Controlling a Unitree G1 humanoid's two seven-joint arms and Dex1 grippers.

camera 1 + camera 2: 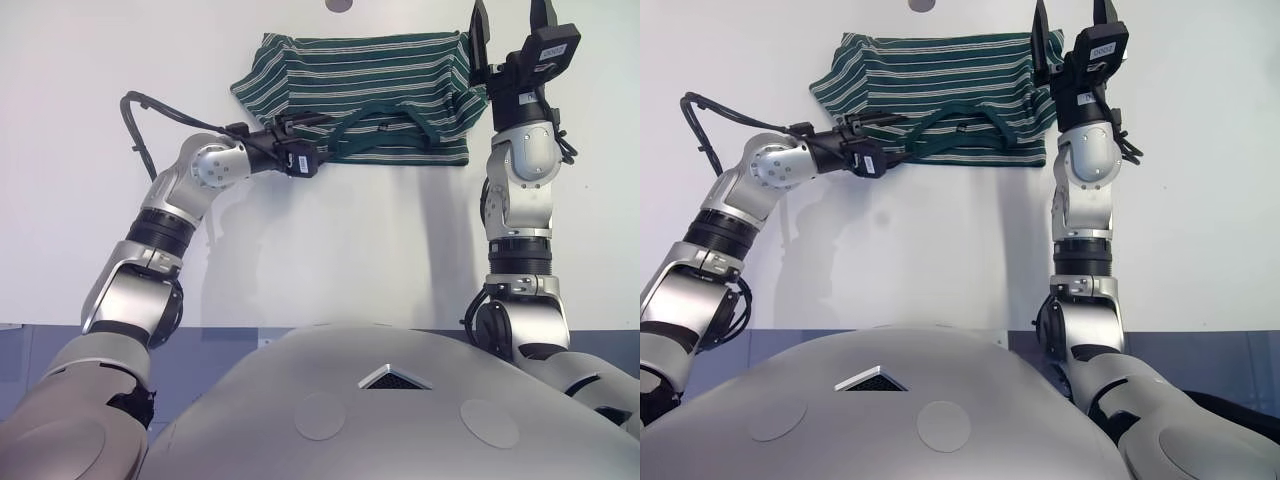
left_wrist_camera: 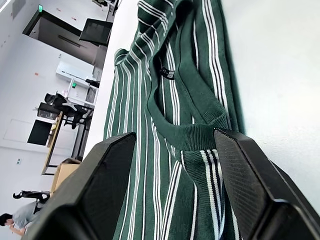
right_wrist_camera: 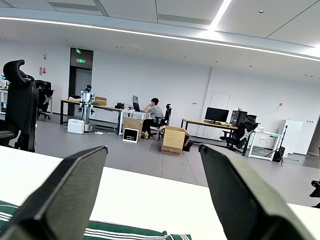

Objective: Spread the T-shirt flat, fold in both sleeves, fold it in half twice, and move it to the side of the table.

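The green T-shirt (image 1: 360,85) with white stripes lies partly folded at the far side of the white table (image 1: 330,250), its collar facing me. My left gripper (image 1: 318,135) is low at the shirt's near edge by the collar. In the left wrist view it (image 2: 176,135) is open, and striped fabric (image 2: 165,100) lies between its fingers. My right gripper (image 1: 510,30) is raised over the shirt's right sleeve, fingers pointing up and open, with nothing between them. A strip of the shirt (image 3: 100,231) lies under it (image 3: 152,150).
Bare table stretches from the shirt to the near edge (image 1: 330,325) and out to both sides. A small grey disc (image 1: 339,5) sits at the far edge. A black cable (image 1: 135,110) loops off my left forearm. Office chairs and cardboard boxes (image 3: 172,140) stand far behind.
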